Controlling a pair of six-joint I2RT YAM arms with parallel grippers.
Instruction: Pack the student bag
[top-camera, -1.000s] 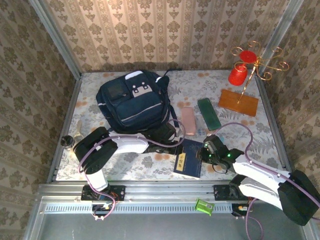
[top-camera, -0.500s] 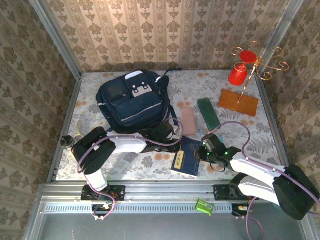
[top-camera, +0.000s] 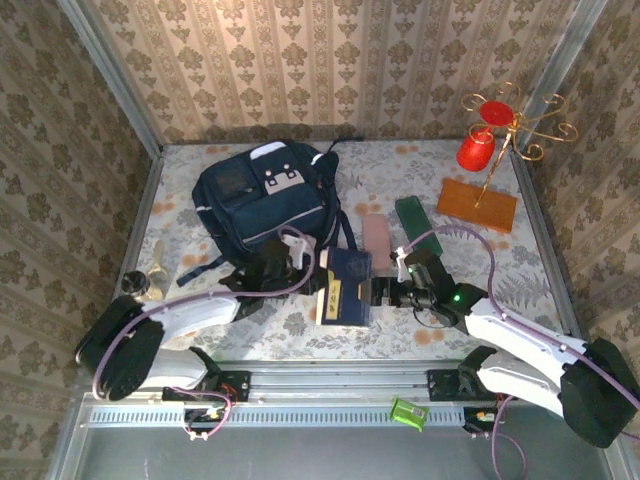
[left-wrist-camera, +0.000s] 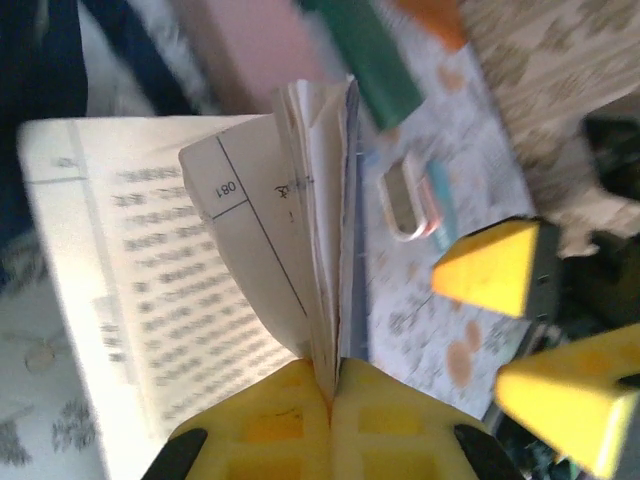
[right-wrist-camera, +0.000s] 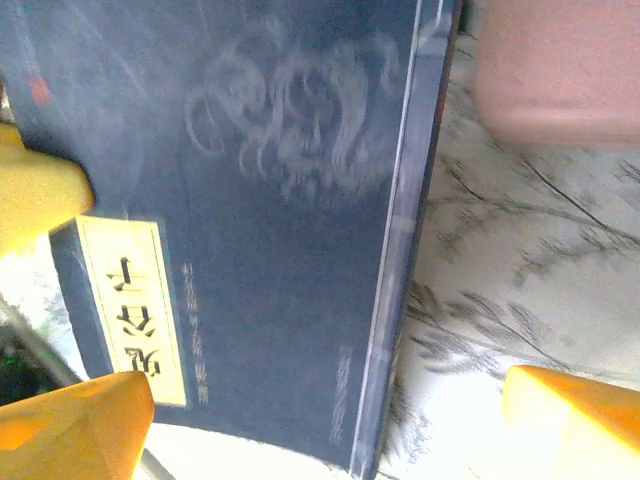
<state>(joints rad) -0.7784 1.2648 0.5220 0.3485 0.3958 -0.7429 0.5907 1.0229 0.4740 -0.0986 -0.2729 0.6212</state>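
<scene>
At the near edge of the floral-covered bench (top-camera: 300, 325), the left gripper (left-wrist-camera: 330, 385) has its jaws pinching the page edge of a dark blue book (top-camera: 343, 287) with a yellow title label. The book is partly open, its printed pages fanned. Just right of it, the right gripper (top-camera: 378, 292) has its jaws spread wide at the book's spine edge. Behind the book, the navy student bag (top-camera: 262, 205) lies front up on the bench's far left. To the bag's right, a pink case (top-camera: 377, 235) and a green case (top-camera: 416, 222) lie side by side.

White arms (top-camera: 520, 335), black joints (top-camera: 595, 395), purple cables (top-camera: 455, 228), yellow claw fingers (right-wrist-camera: 570, 410).
</scene>
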